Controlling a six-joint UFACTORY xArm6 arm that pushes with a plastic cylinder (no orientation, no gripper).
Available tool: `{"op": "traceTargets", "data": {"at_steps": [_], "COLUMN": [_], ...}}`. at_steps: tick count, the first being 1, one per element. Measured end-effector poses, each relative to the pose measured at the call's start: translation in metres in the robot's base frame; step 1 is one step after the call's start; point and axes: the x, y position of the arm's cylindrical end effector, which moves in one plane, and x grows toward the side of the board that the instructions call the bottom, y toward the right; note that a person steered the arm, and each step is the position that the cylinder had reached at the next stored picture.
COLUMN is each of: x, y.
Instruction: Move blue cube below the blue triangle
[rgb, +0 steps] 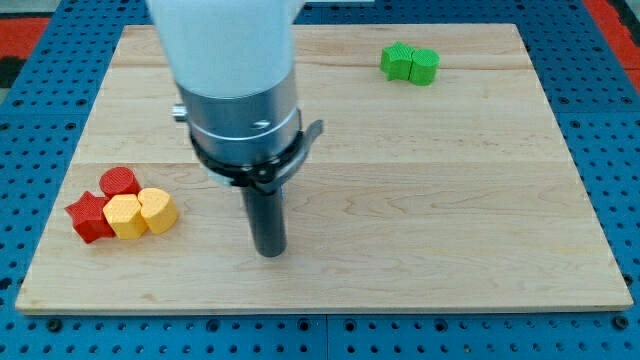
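My tip (269, 251) sat on bare board (450, 200), low and centre-left — a plain rod, no pincer to open or shut, and it touched no block. To its left, near but apart, huddled four blocks: a red cylinder (118, 181), a red star (88, 216), a yellow block (124, 215) and a yellow heart (157, 209), all pressed together. Up at the view's top right, well apart, were two green blocks (409, 63), touching. Blue cube and blue triangle — only a sliver of one showed, just behind the rod; the arm (235, 90) hid the board's upper left. Blue pegboard (600, 80) surrounded the board.
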Motion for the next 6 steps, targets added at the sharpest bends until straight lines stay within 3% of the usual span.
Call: {"op": "traceTargets", "data": {"at_steps": [5, 6], "x": [-0.087, -0.086], "y": [-0.07, -0.087]}}
